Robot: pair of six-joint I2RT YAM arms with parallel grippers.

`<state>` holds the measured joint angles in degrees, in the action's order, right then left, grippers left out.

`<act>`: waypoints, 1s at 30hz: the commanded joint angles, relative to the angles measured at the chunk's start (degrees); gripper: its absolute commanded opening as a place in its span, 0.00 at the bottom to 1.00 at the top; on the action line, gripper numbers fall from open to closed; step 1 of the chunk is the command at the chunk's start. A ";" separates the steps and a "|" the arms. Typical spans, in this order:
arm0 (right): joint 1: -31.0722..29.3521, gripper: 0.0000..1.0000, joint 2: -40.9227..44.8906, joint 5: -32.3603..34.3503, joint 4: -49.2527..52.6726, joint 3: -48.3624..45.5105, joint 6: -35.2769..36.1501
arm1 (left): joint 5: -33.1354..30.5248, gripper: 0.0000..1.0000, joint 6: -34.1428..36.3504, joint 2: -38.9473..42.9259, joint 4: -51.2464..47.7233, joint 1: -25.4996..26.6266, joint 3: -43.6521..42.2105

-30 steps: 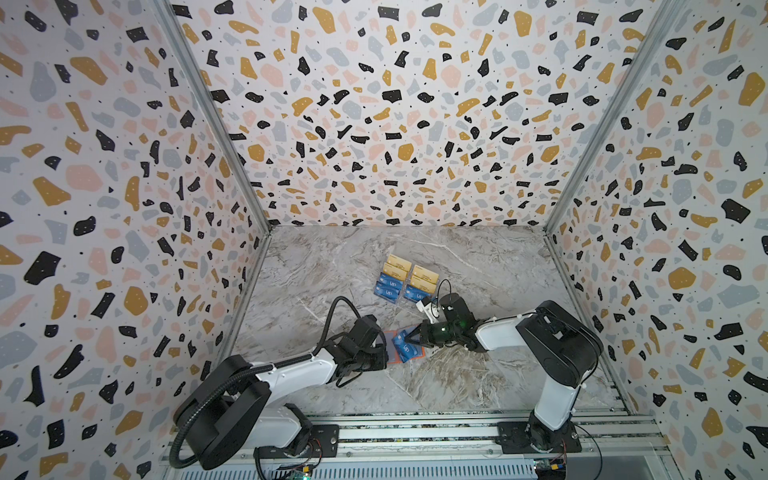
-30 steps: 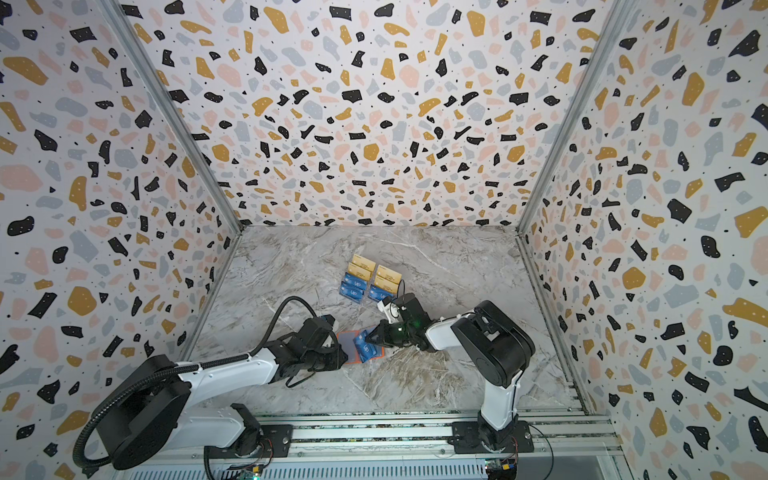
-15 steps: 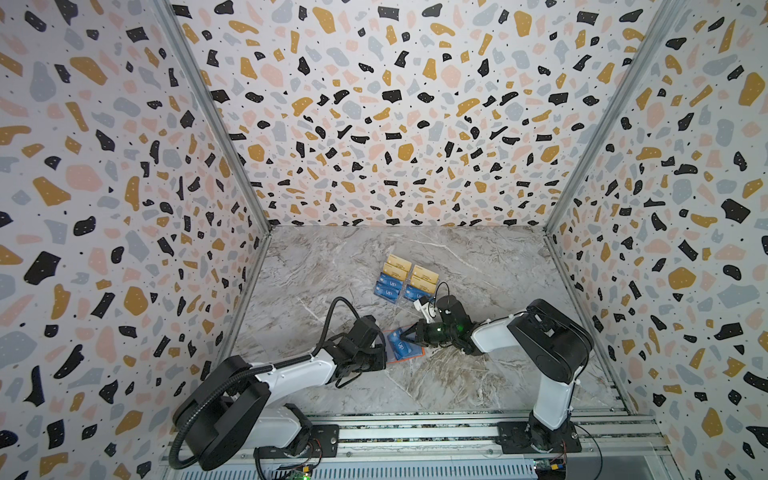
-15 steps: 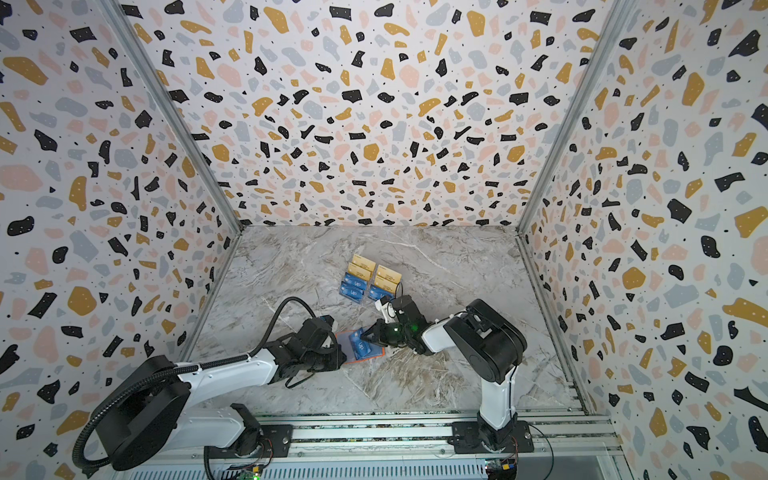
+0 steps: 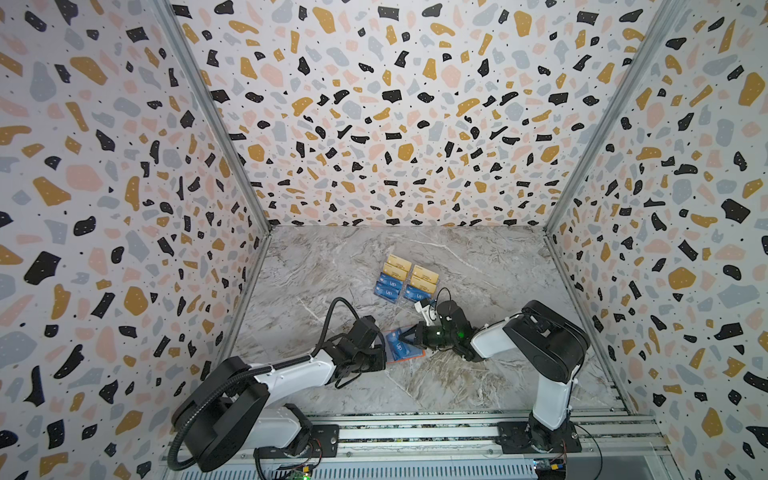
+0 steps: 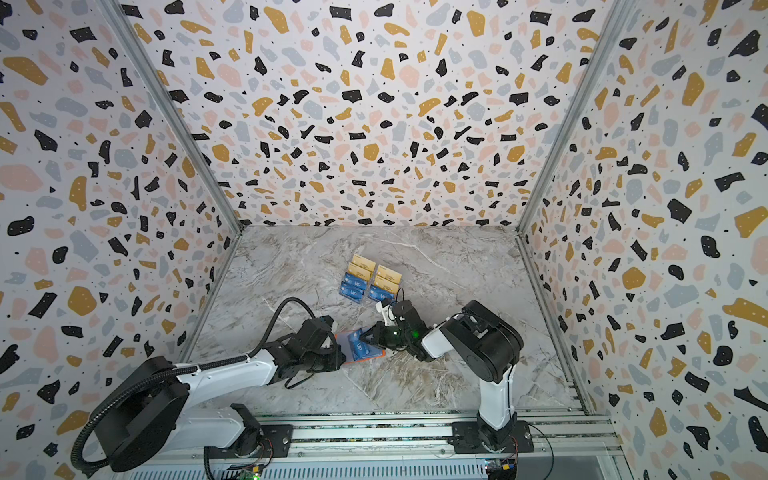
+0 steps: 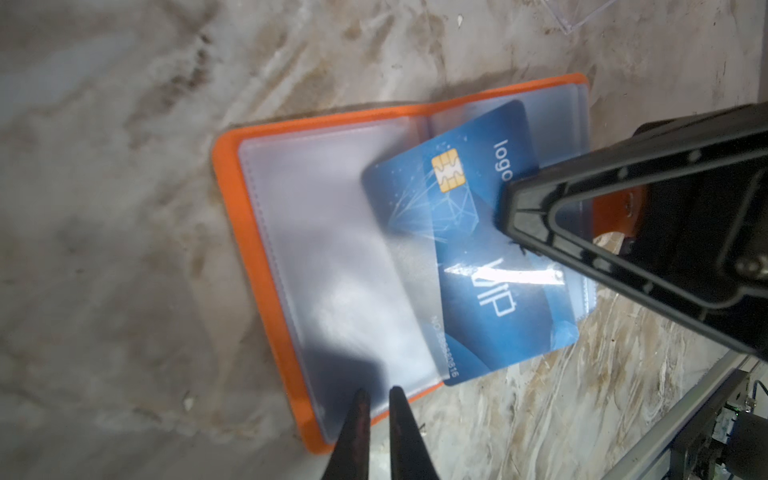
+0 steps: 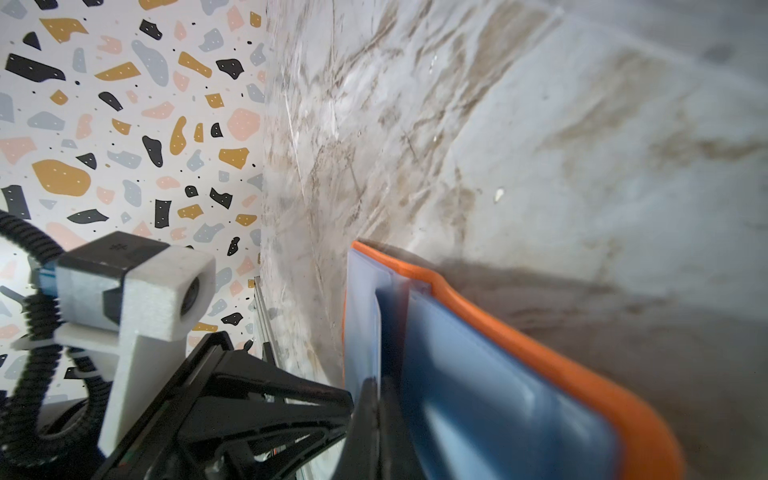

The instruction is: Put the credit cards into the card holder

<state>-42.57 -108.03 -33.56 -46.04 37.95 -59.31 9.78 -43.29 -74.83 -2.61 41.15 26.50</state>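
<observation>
The orange card holder [image 5: 409, 358] [image 6: 372, 357] lies open on the marble floor between both grippers, clear sleeves facing up [image 7: 332, 249]. A blue VIP credit card [image 7: 478, 232] [image 5: 397, 345] lies slanted across it, one end tucked under a clear sleeve. My right gripper [image 8: 378, 386] [image 5: 406, 332] is shut on the card's edge. My left gripper [image 7: 378, 397] [image 5: 384, 355] rests its tips on the holder's near corner, jaws almost shut with only a thin slit. More credit cards, gold [image 5: 399, 264] and blue [image 5: 388, 286], stand behind.
Those spare cards sit in a clear acrylic tiered rack [image 6: 370, 279] just behind the right gripper; its corner [image 7: 582, 12] shows in the left wrist view. Terrazzo walls enclose three sides. An aluminium rail [image 5: 415, 436] carrying both arm bases runs along the front.
My right gripper has moved left with the blue card, sliding it further across the holder. The left jaws have narrowed slightly; the left arm has barely moved.
</observation>
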 commanded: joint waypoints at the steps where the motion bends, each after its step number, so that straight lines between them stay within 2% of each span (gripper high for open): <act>1: -0.39 0.00 -1.20 1.44 -3.09 -0.67 -1.38 | -0.16 0.14 -0.47 0.74 -1.34 -0.25 -1.19; 16: -1.77 0.00 -2.98 5.26 -12.06 -3.82 -5.89 | -0.15 0.14 -0.92 0.97 -1.52 -0.23 -1.11; 23: -3.34 0.00 -1.06 7.38 -8.09 -2.98 -4.23 | -0.30 0.16 -2.86 1.58 0.13 -0.23 -1.57; 25: -3.88 0.05 0.59 8.47 -3.90 -2.51 -2.39 | -0.11 0.17 -3.52 1.69 0.83 -0.20 -1.38; 30: -4.78 0.26 4.70 11.33 6.87 -0.86 1.98 | -1.68 0.20 -3.97 2.82 0.22 -0.29 -0.25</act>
<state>-46.68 -106.67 -24.88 -48.14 35.16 -61.17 9.54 -46.35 -73.28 -2.50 41.15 25.76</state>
